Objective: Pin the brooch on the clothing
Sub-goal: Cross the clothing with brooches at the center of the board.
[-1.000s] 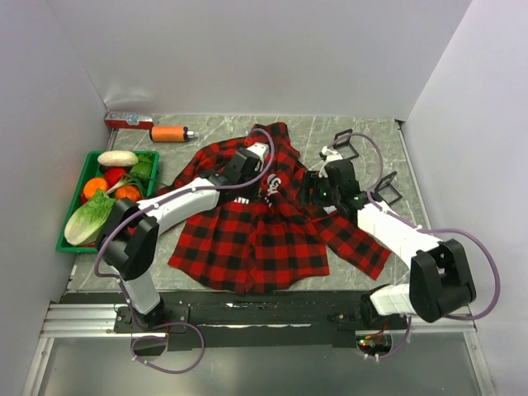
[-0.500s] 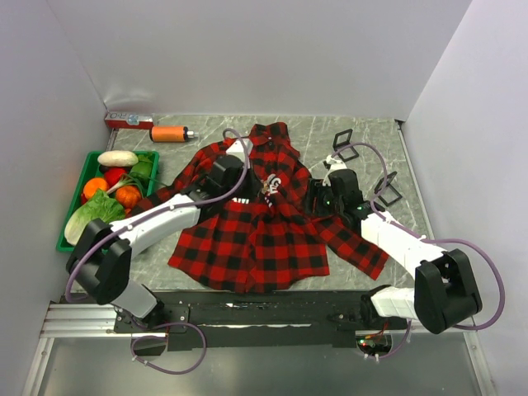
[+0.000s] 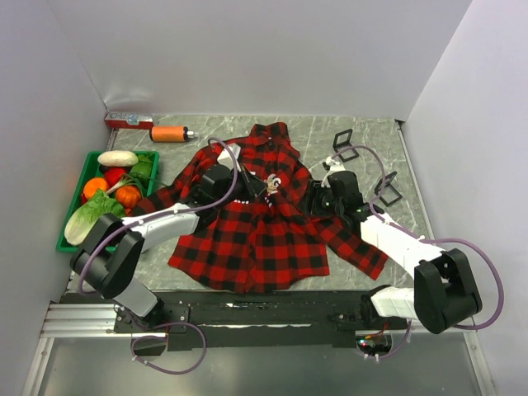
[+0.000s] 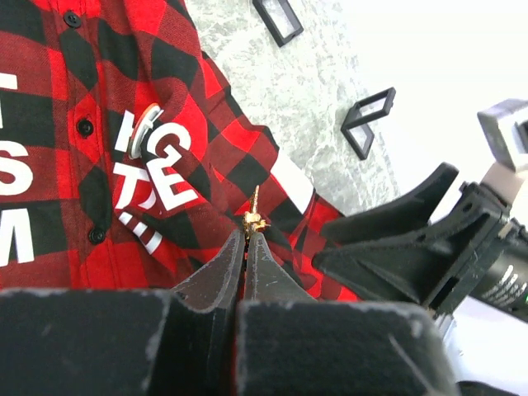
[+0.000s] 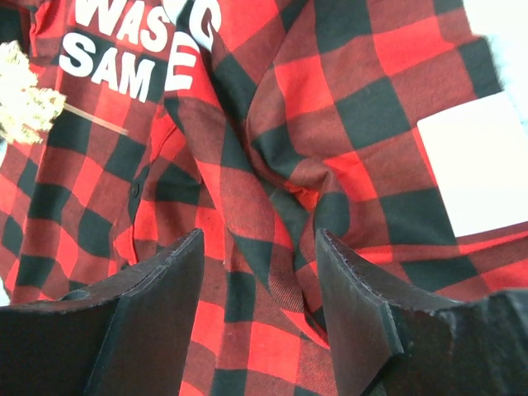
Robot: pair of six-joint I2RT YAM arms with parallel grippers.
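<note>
The red-and-black plaid shirt (image 3: 256,231) lies spread on the table, with white lettering on its chest (image 4: 157,177). My left gripper (image 3: 262,187) hovers over the chest and is shut (image 4: 245,235) on the brooch (image 4: 252,218), a small gold piece with a thin pin pointing away from the tips. In the top view the brooch (image 3: 273,182) sits just past the fingertips. In the right wrist view a pale fuzzy tuft (image 5: 21,103) with a thin pin shows by the lettering. My right gripper (image 3: 313,198) is open (image 5: 260,247), with its jaws either side of a shirt fold.
A green crate of vegetables (image 3: 73,244) stands at the left. An orange bottle (image 3: 169,133) and a red box (image 3: 125,120) lie at the back left. Two black frames (image 3: 344,144) (image 3: 388,188) stand at the back right. There is a white patch (image 5: 474,173) by the sleeve.
My left gripper has risen over the chest lettering. My right gripper has shifted slightly nearer over the shirt's right side.
</note>
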